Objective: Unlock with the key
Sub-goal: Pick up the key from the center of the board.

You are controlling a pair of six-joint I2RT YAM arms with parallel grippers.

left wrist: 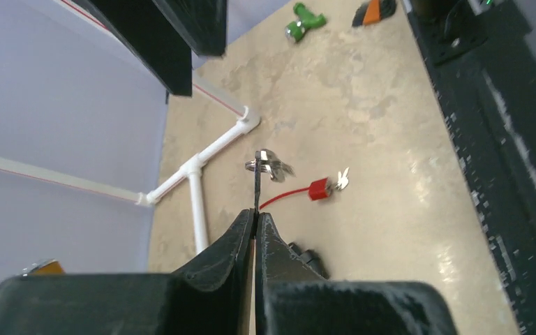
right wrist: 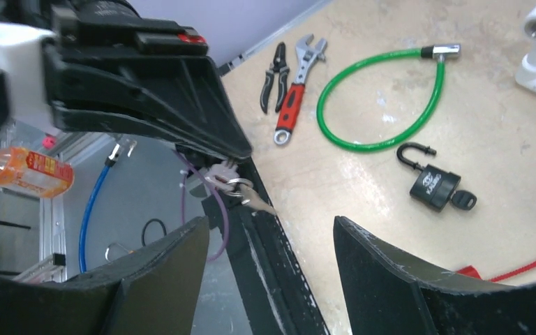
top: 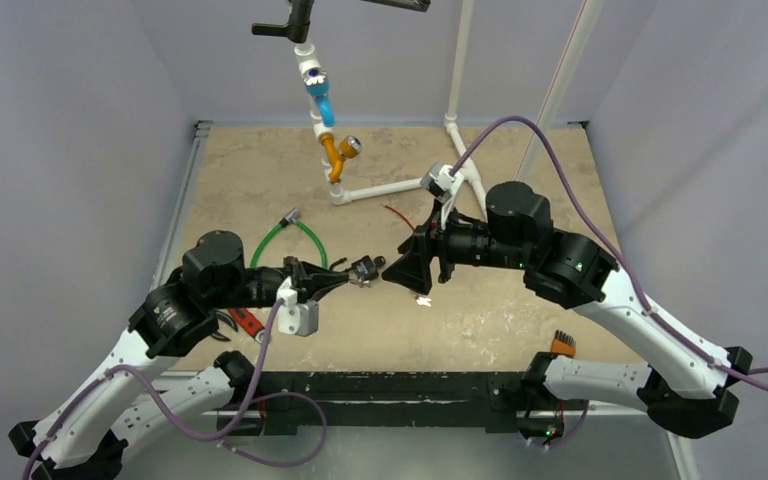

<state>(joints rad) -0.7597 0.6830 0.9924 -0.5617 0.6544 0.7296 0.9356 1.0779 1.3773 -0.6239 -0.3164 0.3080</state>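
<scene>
Two tools: left tool (left wrist: 255, 213) clenched on the key bunch (left wrist: 269, 164); right tool (right wrist: 271, 223) released, jaws wide, nothing between them.
Grip: a thin dark blade is pinched edge-on between the left fingertips. The ring and silver keys hang off its far end, clear of the counter (top: 520, 300).
Facing: the tools sit tip to tip, near each other, not touching.
Padlock (right wrist: 433, 187): flat on the counter far below the left tool's tip, apart from both tools. The shackle is open, not seated.
Oddity: a black key head (right wrist: 465, 201) seems to stick out of the padlock's base, so it may already carry a key. Not certain.
Step (judged): key secured in the left tool; padlock not yet approached, insertion not begun.
Next move (judged): the free right tool should take the keys from the left tool. The left tool then has to open and let go of the keys. A loose bunch may swing off line.
Right wrist view only: the whole padlock, with the green cable lock (right wrist: 380, 147), wrench (right wrist: 294, 105) and pliers (right wrist: 273, 70) beyond it.
Left wrist view only: the fingers meeting tight on the blade, and a red cable end (left wrist: 319, 189) with its own small keys on the counter. The padlock is probably the dark corner beside the finger.
Top view only: how the arms stand to each other. The keys are too small to read.
</scene>
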